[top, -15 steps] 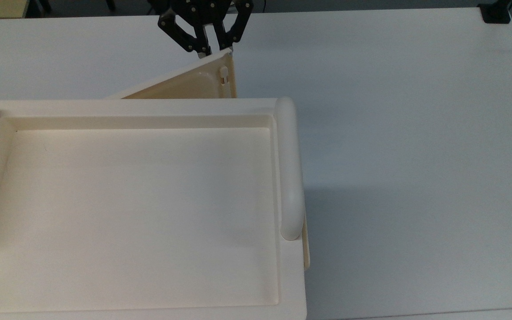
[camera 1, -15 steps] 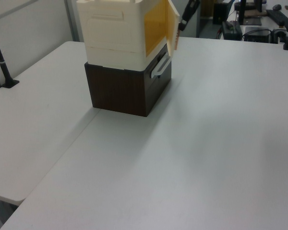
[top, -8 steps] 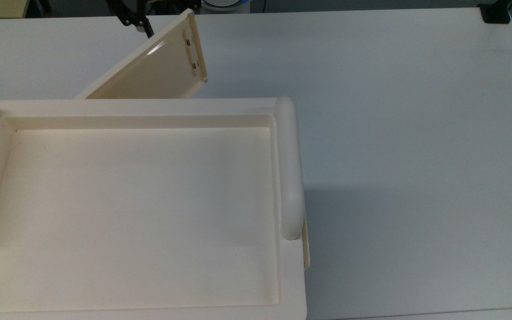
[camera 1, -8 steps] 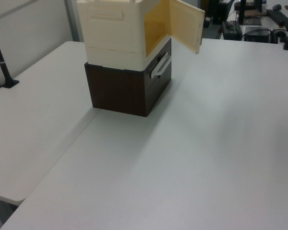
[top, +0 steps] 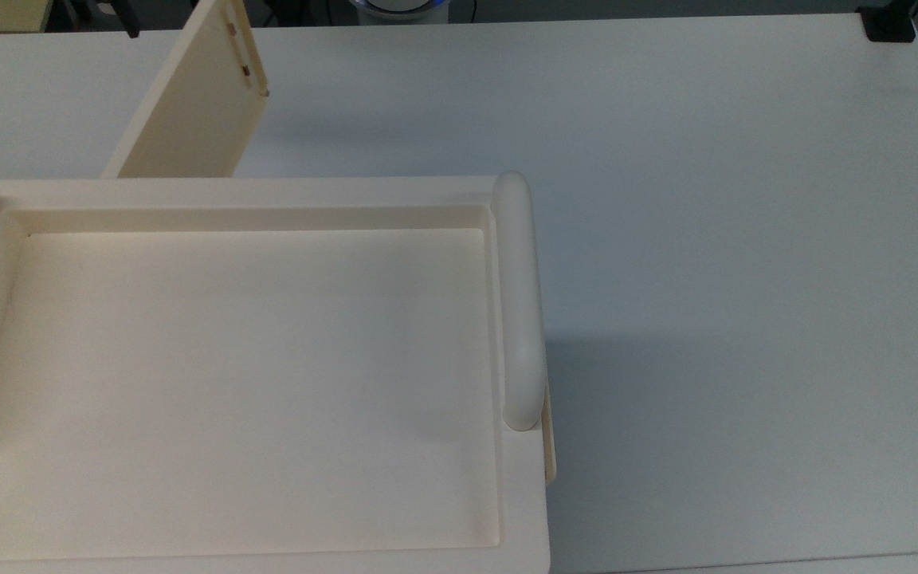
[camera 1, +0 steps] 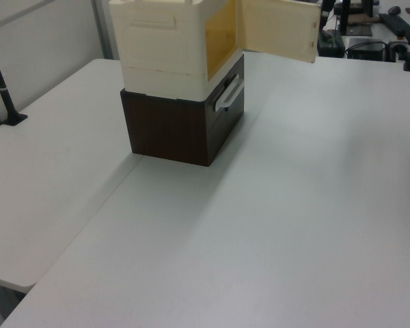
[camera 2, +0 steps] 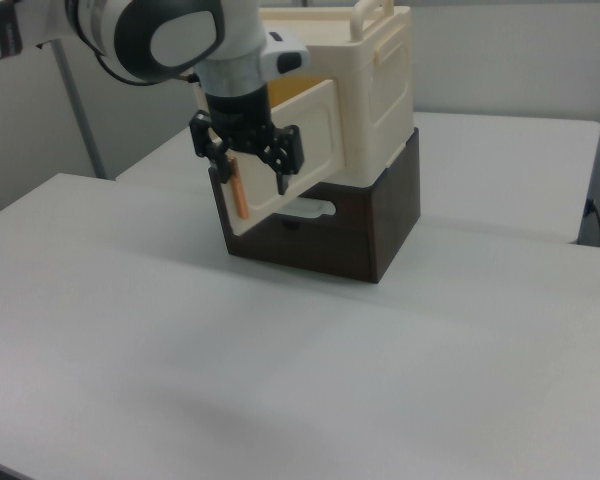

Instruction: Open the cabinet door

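The cream cabinet (camera 1: pixel 164 48) stands on a dark brown base, and its recessed tray top (top: pixel 252 383) takes up the top view's left. The cabinet door (top: pixel 196 112) stands wide open, angled away from the cabinet front, with small reddish spots near its far edge. In the left view the cabinet door (camera 1: pixel 280 29) shows its inner face and the yellow inside lies bare. My gripper (camera 2: pixel 252 185) hangs in front of the cabinet door (camera 2: pixel 310 140), open, with both fingers on the door's outer side.
The dark brown drawer unit (camera 1: pixel 171 130) under the cabinet has a white handle (camera 1: pixel 229 92). White table (top: pixel 706 199) spreads around it. A black post (camera 1: pixel 1 82) stands at the left view's left and a black clamp (top: pixel 889 24) at the top view's upper right.
The door has swung further open toward the top view's left. The gripper moved with it and left the top view's upper edge.
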